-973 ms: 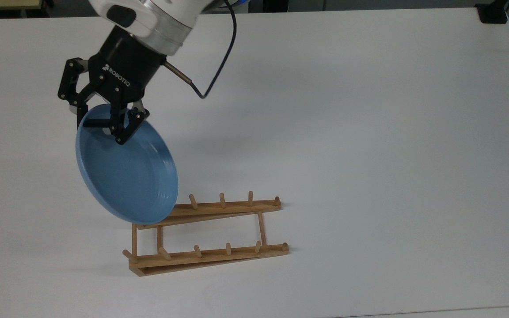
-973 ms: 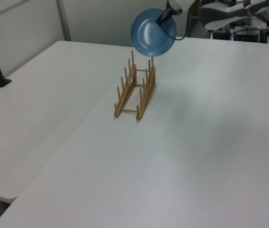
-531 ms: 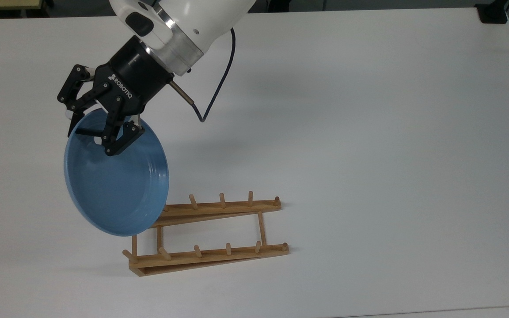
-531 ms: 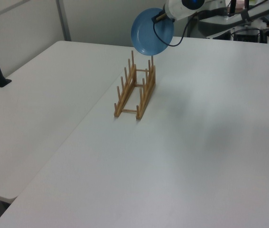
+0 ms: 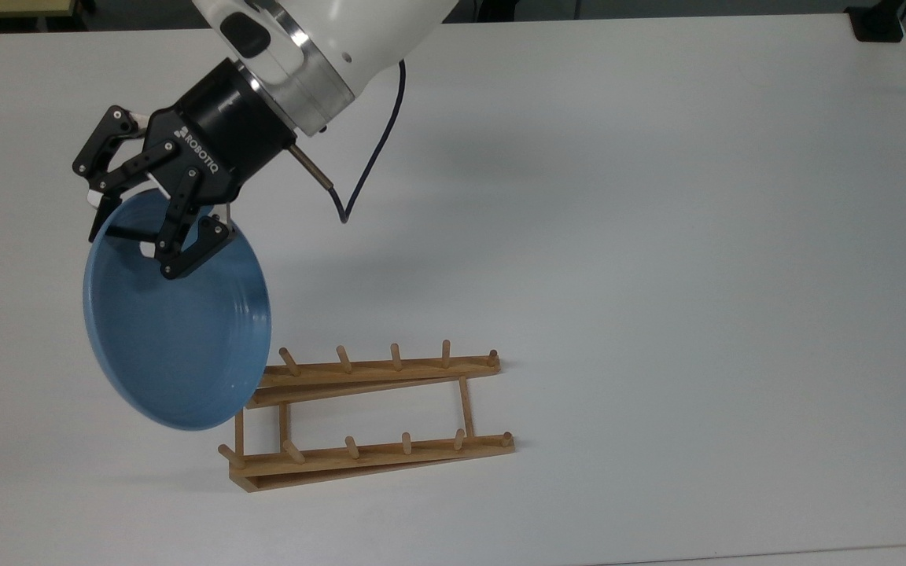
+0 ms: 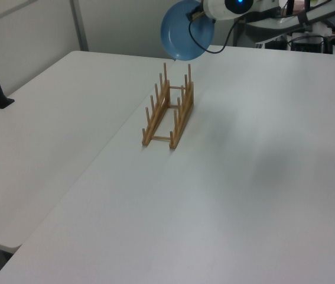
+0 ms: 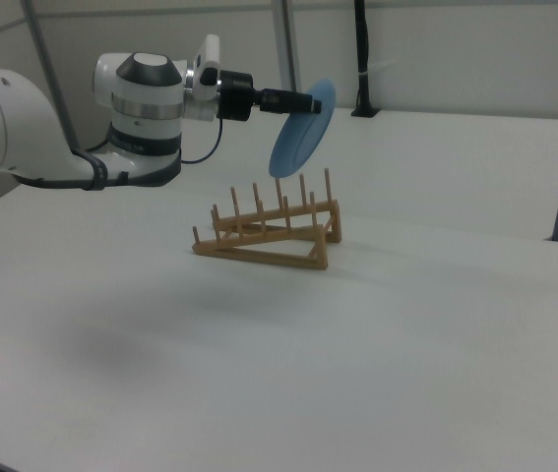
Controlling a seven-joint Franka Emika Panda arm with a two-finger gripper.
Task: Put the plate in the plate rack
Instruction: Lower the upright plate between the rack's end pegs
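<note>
Plate (image 5: 174, 338) has drifted toward the top view's left over the last second: it covered the end of the rack's far rail, and now that end and one more peg are exposed. In the left view it sits higher above the rack than it did. It hangs in the air, tilted steeply on edge, past the rack end at the top view's left, clear of the pegs.

Plate rack (image 5: 374, 413) hasn't moved on the bench (image 5: 657, 236).

Gripper (image 5: 156, 236): jaws clenched on the plate's upper rim, one finger inside the dish, one behind.

Read: looks like repositioning or lining up rather than inserting; plate isn't in any slot yet, so the descent remains.

Hard to see: the rear finger is hidden behind the plate in the top view. Which peg gap the plate lines up with can't be told. The plate's lower edge overlaps the rack's corner in the top view.
</note>
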